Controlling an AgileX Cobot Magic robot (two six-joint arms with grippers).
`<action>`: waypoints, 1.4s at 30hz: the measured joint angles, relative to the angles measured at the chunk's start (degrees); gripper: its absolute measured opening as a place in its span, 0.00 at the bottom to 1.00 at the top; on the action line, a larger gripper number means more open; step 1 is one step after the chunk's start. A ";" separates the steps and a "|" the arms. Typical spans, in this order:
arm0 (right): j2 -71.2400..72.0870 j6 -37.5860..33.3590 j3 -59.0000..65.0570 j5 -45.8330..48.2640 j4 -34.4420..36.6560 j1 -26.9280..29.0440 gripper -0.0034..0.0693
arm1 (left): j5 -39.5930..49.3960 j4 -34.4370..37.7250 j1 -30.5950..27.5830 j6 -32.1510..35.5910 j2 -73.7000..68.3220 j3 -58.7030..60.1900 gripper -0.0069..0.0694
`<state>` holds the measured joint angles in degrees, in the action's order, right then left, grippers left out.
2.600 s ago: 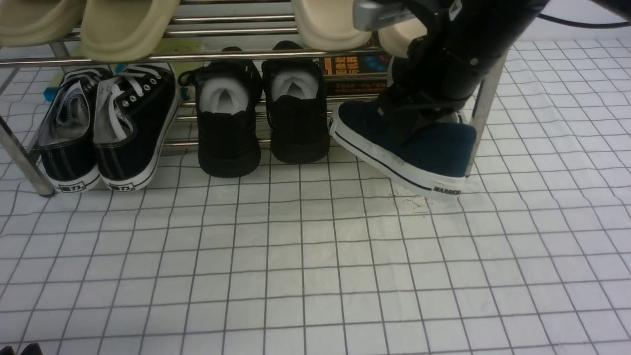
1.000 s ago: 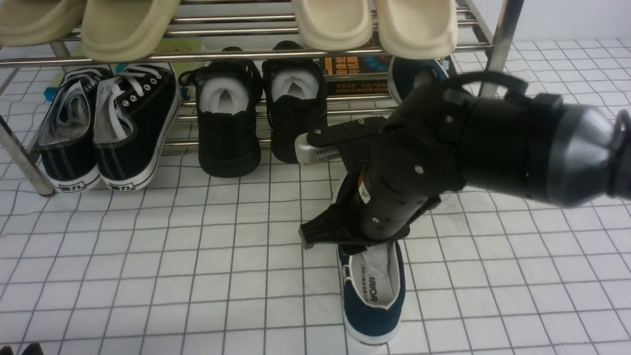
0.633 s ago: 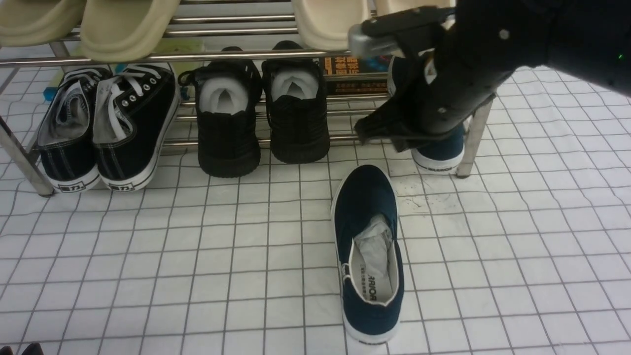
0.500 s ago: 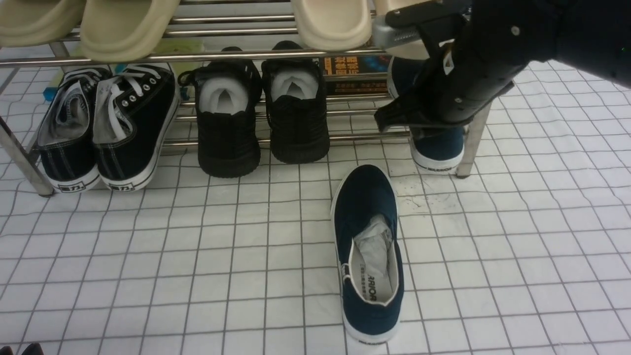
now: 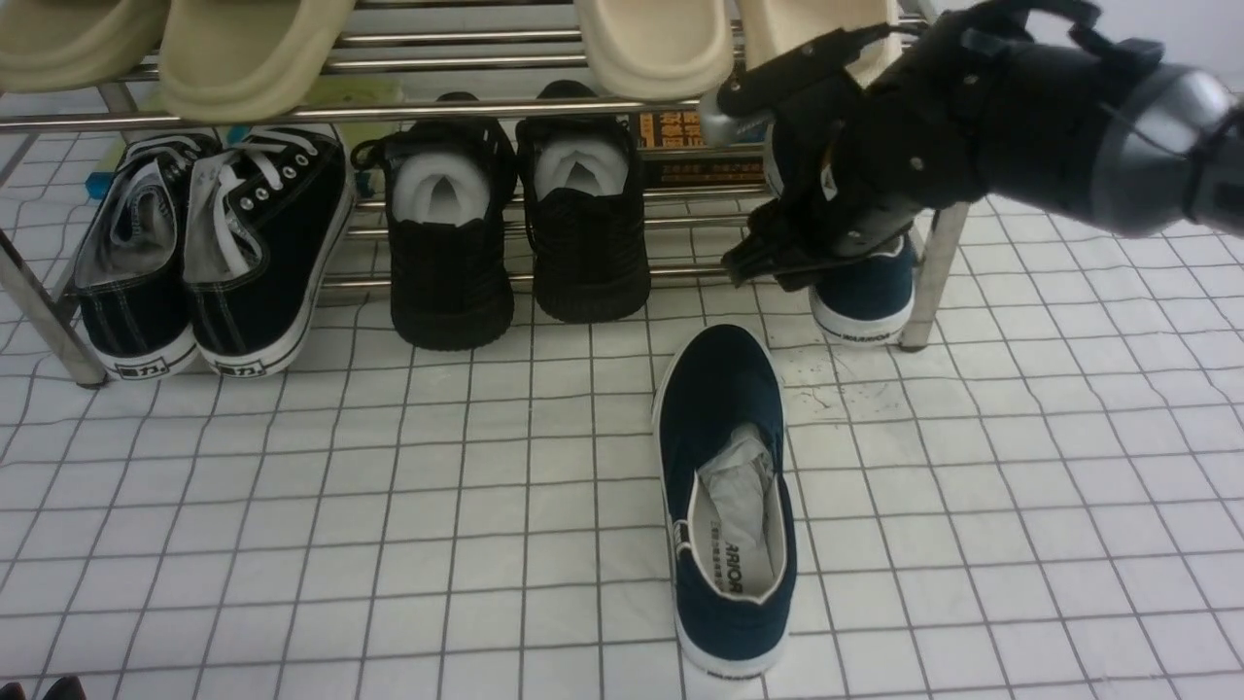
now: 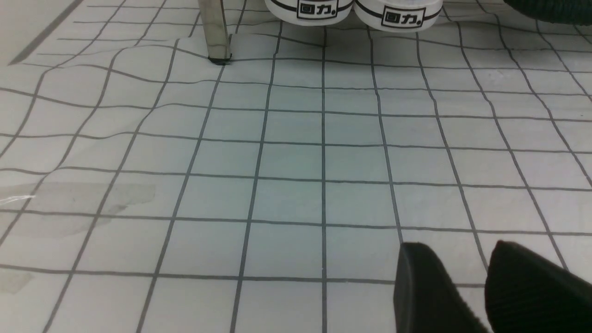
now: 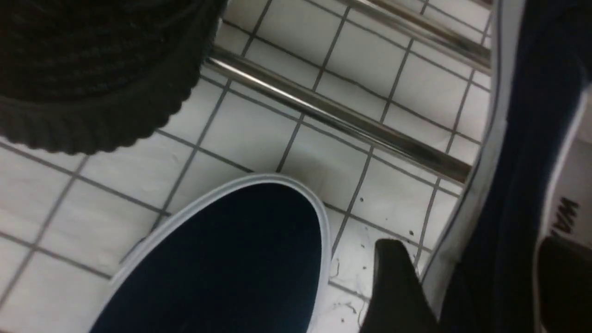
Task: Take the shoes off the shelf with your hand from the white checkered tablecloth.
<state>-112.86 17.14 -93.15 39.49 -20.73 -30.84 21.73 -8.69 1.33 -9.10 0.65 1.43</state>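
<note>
One navy slip-on shoe [image 5: 724, 506] lies on the white checkered tablecloth [image 5: 389, 506] in front of the shelf, with grey paper inside; its toe shows in the right wrist view [image 7: 222, 259]. The other navy shoe [image 5: 868, 292] still stands on the chrome shelf [image 5: 486, 109] at its right end, partly hidden by my right gripper [image 5: 816, 262]. In the right wrist view the gripper [image 7: 469, 243] is open and straddles that shoe's side wall [image 7: 504, 185], with one finger outside the sole and the other inside the opening. My left gripper [image 6: 453, 247] is partly open and empty, low over the cloth.
Black lace-up sneakers [image 5: 209, 253] and all-black knit shoes [image 5: 515, 233] stand on the lower shelf. Beige slippers [image 5: 243, 49] sit on the upper bars. The shelf's right leg [image 5: 933, 282] is next to the shoe, and a left leg [image 6: 213, 27] shows in the left wrist view.
My right gripper set the first navy shoe on the cloth, let go, rose back to the shelf, and has now come down over the second shoe.
</note>
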 joint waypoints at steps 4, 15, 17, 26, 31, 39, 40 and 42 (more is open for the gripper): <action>-1.39 2.90 -0.38 -1.05 -3.92 0.00 0.58 | 0.00 0.00 0.00 0.00 0.00 0.00 0.40; -1.93 8.96 -0.38 -0.17 -9.14 0.00 0.08 | 0.00 0.00 0.00 0.00 0.00 0.00 0.40; -1.63 8.96 -0.38 0.63 -8.95 0.00 0.09 | 0.00 0.00 0.00 0.00 0.00 0.00 0.40; 4.66 6.46 -0.32 9.47 -2.06 0.00 0.09 | 0.00 0.00 0.00 0.00 0.00 0.00 0.40; 10.94 0.51 -0.32 17.66 5.64 0.00 0.09 | 0.00 0.00 0.00 0.00 0.00 0.00 0.40; 19.33 -5.36 0.33 31.21 12.28 0.00 0.09 | 0.00 0.00 0.00 0.00 0.00 0.00 0.40; 21.01 -6.04 1.62 31.64 13.21 0.00 0.09 | 0.00 0.00 0.00 0.00 0.00 0.00 0.40; 22.43 -6.50 3.23 31.80 14.55 0.00 0.09 | 0.00 0.00 0.00 0.00 0.00 0.00 0.40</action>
<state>-90.43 10.65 -89.92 71.29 -6.18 -30.84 21.73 -8.69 1.33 -9.10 0.65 1.43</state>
